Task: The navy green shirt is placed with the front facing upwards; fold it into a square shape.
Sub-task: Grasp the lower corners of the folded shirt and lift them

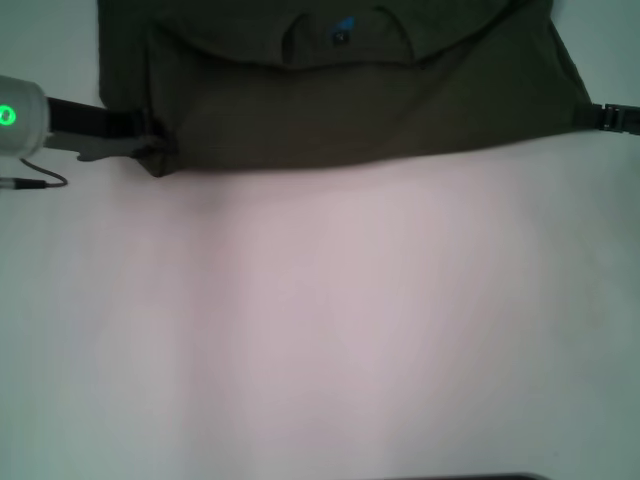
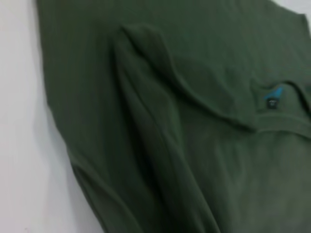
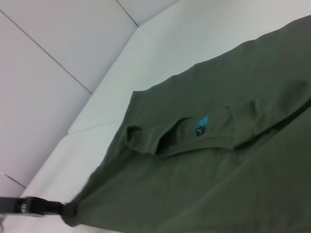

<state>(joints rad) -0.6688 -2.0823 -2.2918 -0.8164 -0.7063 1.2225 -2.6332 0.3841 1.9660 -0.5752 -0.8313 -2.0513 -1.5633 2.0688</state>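
The navy green shirt [image 1: 330, 110] lies across the far part of the white table, folded over, with its blue neck label [image 1: 343, 28] facing up near the far edge. My left gripper [image 1: 145, 138] is at the shirt's near left corner, shut on a bunched bit of cloth. At the shirt's right edge, where the cloth is drawn out to a point, my right gripper [image 1: 598, 115] is open. In the left wrist view the shirt [image 2: 184, 145] shows long raised folds and the label [image 2: 273, 94]. The right wrist view shows the shirt [image 3: 218, 170], the label [image 3: 200, 125] and the left gripper [image 3: 60, 208] at the corner.
The white table [image 1: 350, 320] stretches bare from the shirt's near edge toward me. A thin black cable [image 1: 40, 180] lies at the left under the arm's grey housing with a green light [image 1: 10, 115]. Pale wall panels [image 3: 58, 48] stand beyond the table.
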